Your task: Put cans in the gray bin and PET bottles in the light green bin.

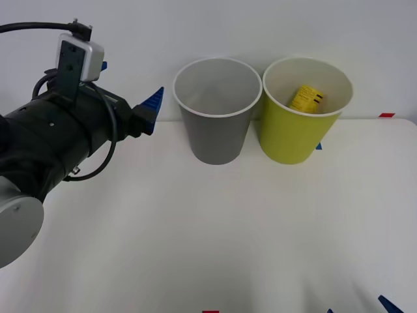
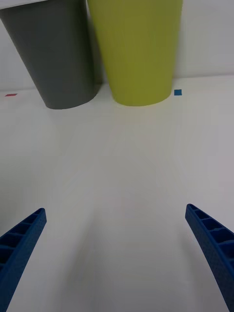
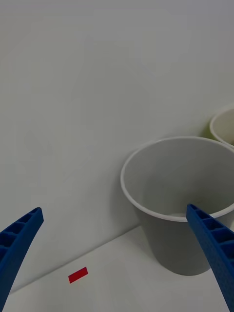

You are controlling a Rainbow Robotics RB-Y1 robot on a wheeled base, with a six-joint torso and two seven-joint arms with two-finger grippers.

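- The left gripper hangs raised at the robot's left, its two blue ribbed fingers spread wide with nothing between them, aimed toward the mouth of the gray bin.
- The right gripper sits low over the table, fingers likewise wide apart and empty, looking at the feet of both bins from well back; its blue tips just peek in at the near right edge of the front view.
- The gray bin stands upright at the back of the table; what I can see of its inside is pale and bare.
- Just beside it, on the robot's right, stands the light green bin, walls nearly touching the gray one's.
- The PET bottle lies tilted inside the light green bin, yellow label with black print showing against the far wall; its cap is hidden.
- My guess: the bottle is light, thin-walled and a bit slick on the label, so a gentle pinch across the middle of the body would suit if anyone had to lift it. It looks already sorted.
- No can is visible on the table.
- The table is plain white and smooth, with small red and blue tape marks near its edges.
- A bare pale wall rises right behind the bins.
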